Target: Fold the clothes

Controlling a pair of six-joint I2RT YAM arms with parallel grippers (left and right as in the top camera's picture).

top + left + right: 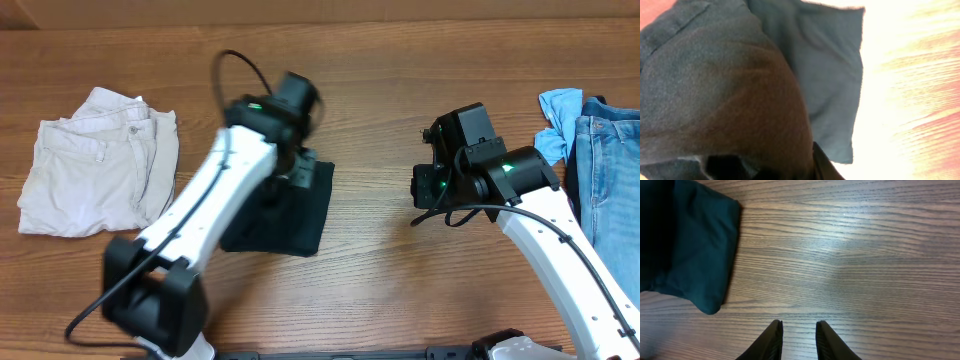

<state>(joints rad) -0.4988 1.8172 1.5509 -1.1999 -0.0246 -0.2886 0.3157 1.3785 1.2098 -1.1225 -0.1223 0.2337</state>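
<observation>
From overhead, a brown wood-grain worktop (380,60) is carrying three garments. The black-navy cotton T-shirt (300,215), bundled into a small dark rectangle, is lying near the middle, slightly to the left. The white left arm (200,200) is reaching over it in a blur. The left jaws are sitting over the shirt's upper edge, and I cannot tell whether they are apart or together. The white right arm (560,230) is aiming the right jaws at bare wood to the right of the shirt, apart from it. Crumpled cream-white shorts (95,160) are lying at far left, and blue denim jeans (605,180) at the far right edge.

From the left wrist, the T-shirt (740,90) is filling most of the frame at very close range. Its layers are overlapping, and one corner is spreading over the glare-washed worktop (910,100). The jaws' state is not showing here either.

From the right wrist, two black fingertips (772,340) are standing slightly apart with nothing between them, hovering above the bare worktop (850,255). The T-shirt's (690,245) rounded folded edge is lying at upper left, clear of them.
</observation>
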